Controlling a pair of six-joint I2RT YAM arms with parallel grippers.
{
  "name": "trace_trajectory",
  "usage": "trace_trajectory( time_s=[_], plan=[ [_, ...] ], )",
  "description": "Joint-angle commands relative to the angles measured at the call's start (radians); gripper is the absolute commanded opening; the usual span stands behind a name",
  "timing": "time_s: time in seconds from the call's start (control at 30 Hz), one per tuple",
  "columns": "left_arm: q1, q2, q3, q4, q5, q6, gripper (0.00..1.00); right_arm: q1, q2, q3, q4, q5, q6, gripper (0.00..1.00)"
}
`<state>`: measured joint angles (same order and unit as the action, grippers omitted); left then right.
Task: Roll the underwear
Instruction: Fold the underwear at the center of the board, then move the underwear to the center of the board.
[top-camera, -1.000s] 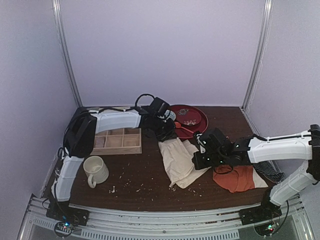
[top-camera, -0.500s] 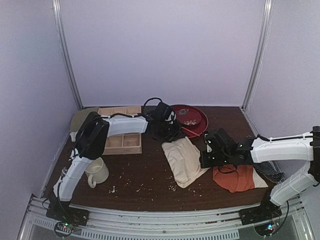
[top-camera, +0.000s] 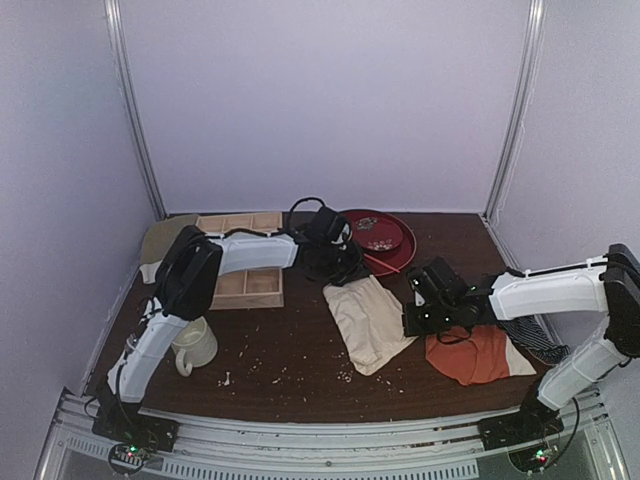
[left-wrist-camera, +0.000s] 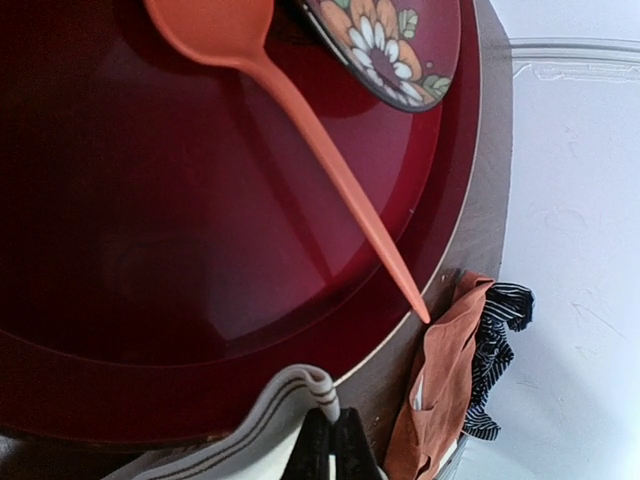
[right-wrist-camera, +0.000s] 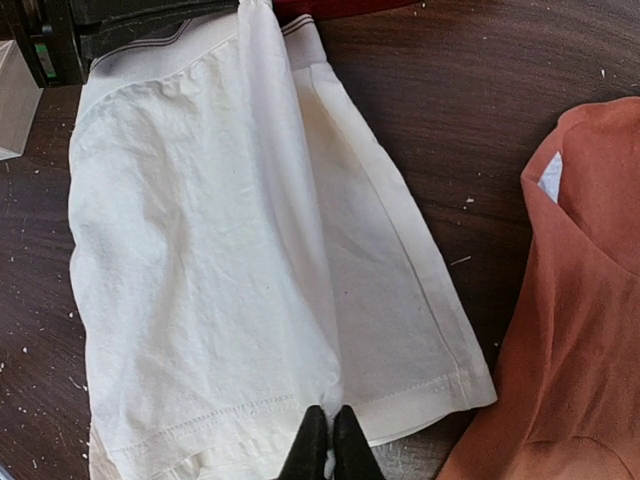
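The cream underwear (top-camera: 365, 318) lies spread flat mid-table, its striped waistband toward the back. My left gripper (top-camera: 335, 278) is at the waistband's far corner. In the left wrist view the left gripper (left-wrist-camera: 333, 425) is shut on a raised fold of the waistband (left-wrist-camera: 290, 395). My right gripper (top-camera: 410, 322) is at the right side of the garment. In the right wrist view the right gripper (right-wrist-camera: 327, 430) is shut on a pinch of the leg hem, and the underwear (right-wrist-camera: 220, 250) stretches away from it, smooth with a long crease.
A red tray (top-camera: 400, 240) holding a floral bowl (top-camera: 362, 228) and an orange spoon (left-wrist-camera: 300, 110) sits just behind the waistband. An orange-red garment (top-camera: 475, 355) and a striped cloth (top-camera: 535, 340) lie right. A wooden compartment box (top-camera: 245, 285) and a mug (top-camera: 192, 343) stand left. Crumbs dot the table.
The left arm has drawn the waistband slightly right and the right gripper has shifted slightly right, so the bunched underwear now lies stretched and flatter.
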<state>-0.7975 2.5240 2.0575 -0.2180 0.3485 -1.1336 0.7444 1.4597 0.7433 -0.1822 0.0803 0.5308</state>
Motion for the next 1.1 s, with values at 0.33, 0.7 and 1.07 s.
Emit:
trace_trajectory(
  time_s=[0.33,0.7,1.07],
  plan=[
    [0.013,-0.022,0.036,-0.010,0.025,0.051,0.56,-0.008,-0.038,0.001,-0.045,0.068,0.033,0.23],
    [0.014,-0.235,-0.147,-0.029,-0.006,0.133,0.66,-0.040,-0.053,0.052,-0.086,0.091,-0.003,0.37],
    [-0.019,-0.318,-0.337,-0.040,0.001,0.172,0.61,-0.144,0.106,0.163,-0.052,-0.040,-0.088,0.44]
  ],
)
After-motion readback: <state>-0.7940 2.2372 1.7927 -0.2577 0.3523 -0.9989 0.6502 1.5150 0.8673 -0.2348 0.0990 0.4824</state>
